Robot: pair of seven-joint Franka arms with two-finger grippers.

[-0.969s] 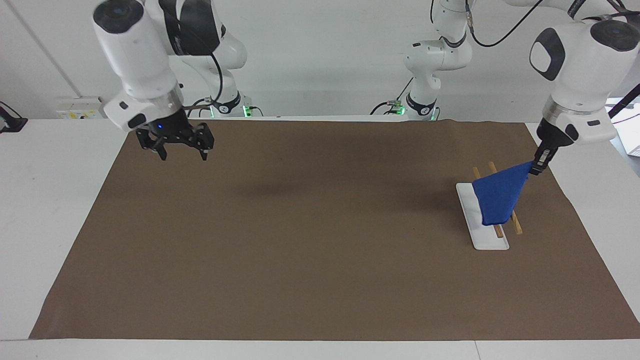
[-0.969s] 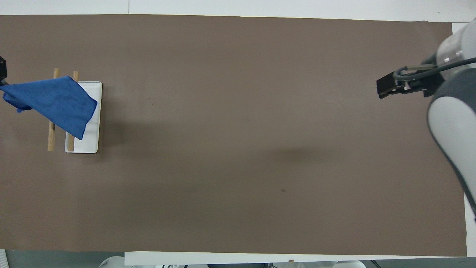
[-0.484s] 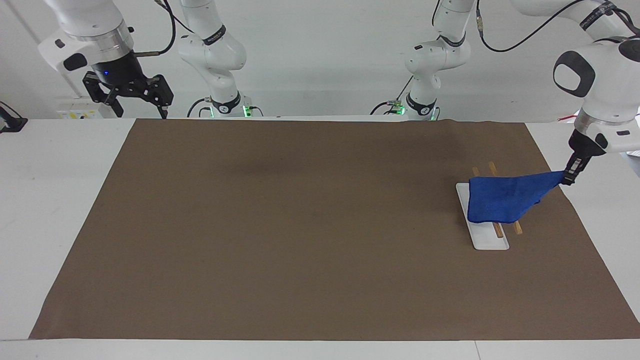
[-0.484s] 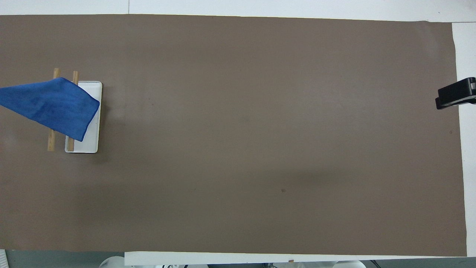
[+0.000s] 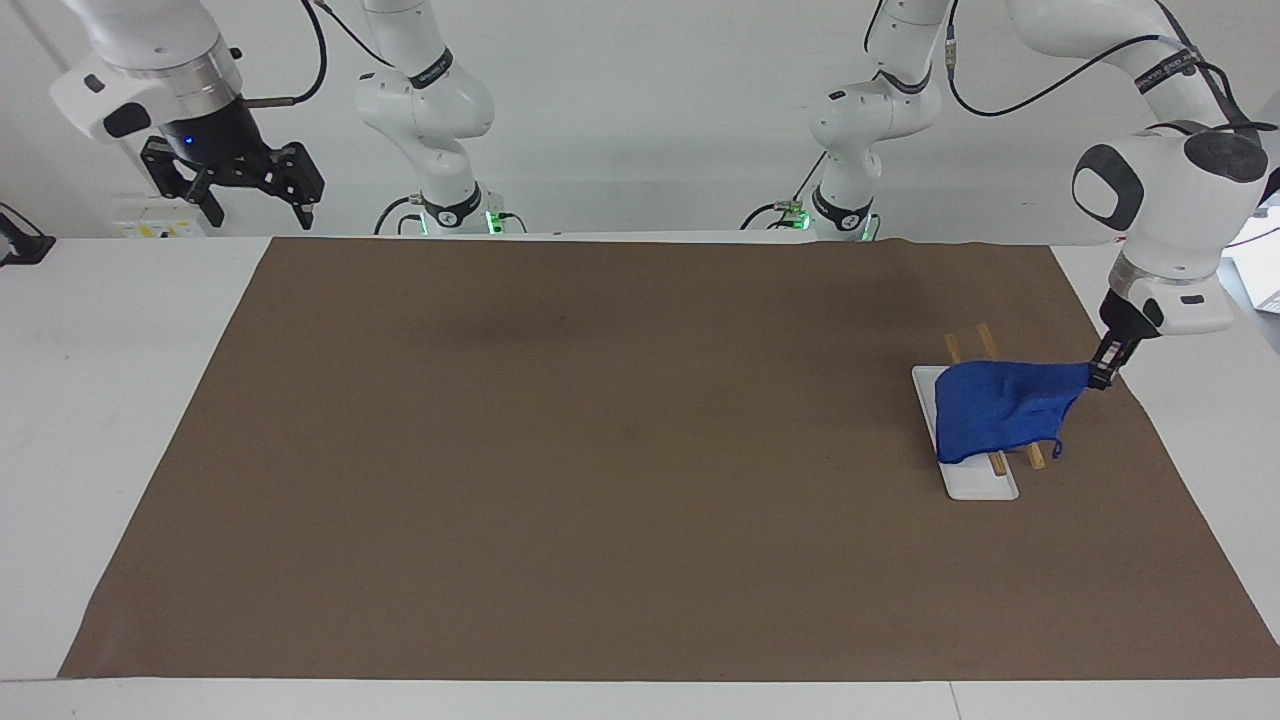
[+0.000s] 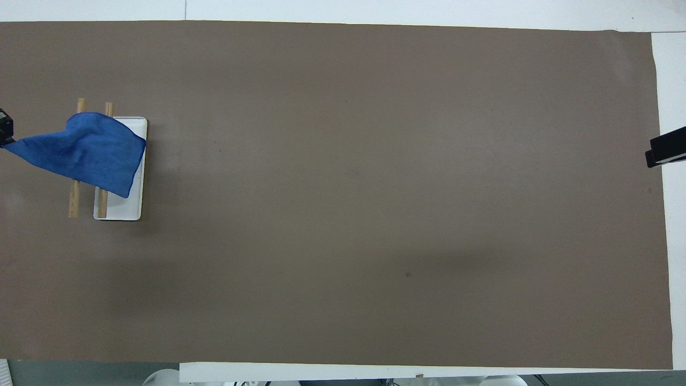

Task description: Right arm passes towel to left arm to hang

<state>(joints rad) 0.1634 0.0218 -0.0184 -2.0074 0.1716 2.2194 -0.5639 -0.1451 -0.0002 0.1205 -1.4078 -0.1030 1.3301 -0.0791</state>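
Observation:
The blue towel [image 5: 1000, 410] lies draped over the two wooden rods [image 5: 1035, 455] of a small rack with a white base [image 5: 980, 487], at the left arm's end of the table. My left gripper [image 5: 1100, 376] is shut on one corner of the towel, low beside the rack, and the cloth sags from it onto the rods. In the overhead view the towel [image 6: 86, 153] covers part of the rack and the left gripper [image 6: 4, 132] shows at the edge. My right gripper [image 5: 232, 185] is open and empty, raised high over the right arm's end of the table; only its tip [image 6: 664, 151] shows overhead.
A large brown mat [image 5: 600, 450] covers most of the white table [image 5: 120, 400]. The rack's white base [image 6: 126, 210] and rods [image 6: 73, 201] stand on the mat near its edge at the left arm's end.
The right gripper has risen and drawn back from over the mat to the table's end. The left gripper has come lower and farther out from the rack, and the towel has slackened onto the rods.

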